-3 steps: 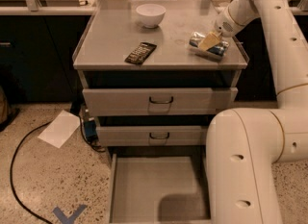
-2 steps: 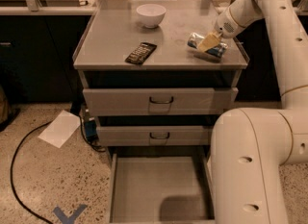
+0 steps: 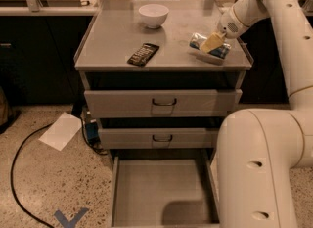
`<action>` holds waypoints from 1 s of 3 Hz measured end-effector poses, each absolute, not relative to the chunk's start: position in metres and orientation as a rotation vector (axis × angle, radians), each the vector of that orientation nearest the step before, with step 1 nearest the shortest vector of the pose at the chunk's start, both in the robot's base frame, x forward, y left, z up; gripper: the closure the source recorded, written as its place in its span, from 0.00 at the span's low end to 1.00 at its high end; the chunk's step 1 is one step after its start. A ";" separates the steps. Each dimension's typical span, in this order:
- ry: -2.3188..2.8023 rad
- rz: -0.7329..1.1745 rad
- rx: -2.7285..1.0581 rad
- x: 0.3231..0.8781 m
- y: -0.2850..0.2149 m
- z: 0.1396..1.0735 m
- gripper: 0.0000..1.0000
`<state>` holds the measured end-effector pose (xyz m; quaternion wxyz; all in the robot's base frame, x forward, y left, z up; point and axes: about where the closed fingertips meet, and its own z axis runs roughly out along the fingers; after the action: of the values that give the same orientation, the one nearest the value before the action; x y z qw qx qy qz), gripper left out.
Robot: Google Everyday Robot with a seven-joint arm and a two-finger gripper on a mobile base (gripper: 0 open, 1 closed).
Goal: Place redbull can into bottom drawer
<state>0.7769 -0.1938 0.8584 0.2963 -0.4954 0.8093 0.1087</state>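
The redbull can (image 3: 221, 51) is on its side over the right of the cabinet top, silver and blue. My gripper (image 3: 211, 42) is down on the can, its cream-coloured tip lying across the can's middle. The can is held just above the top surface. The bottom drawer (image 3: 146, 188) is pulled out at the foot of the cabinet, a shallow grey tray with nothing in it. My arm's large white link (image 3: 259, 168) stands in front of the drawer's right side and hides part of it.
A white bowl (image 3: 153, 15) stands at the back of the cabinet top and a flat black chocolate bar lies near its front. The two upper drawers (image 3: 164, 102) are closed. A sheet of paper (image 3: 60, 130) and a black cable (image 3: 19, 173) lie on the floor at the left.
Almost nothing: the gripper stays on the can at the same spot, and the near arm link has crept slightly right.
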 end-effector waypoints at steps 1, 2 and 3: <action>2.160 0.335 -1.316 0.751 -0.199 0.874 1.00; 2.143 0.319 -1.274 0.710 -0.210 0.918 1.00; 2.096 0.335 -1.257 0.664 -0.209 0.946 1.00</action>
<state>0.6640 -0.2088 0.9462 0.3312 -0.4809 0.8017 0.1280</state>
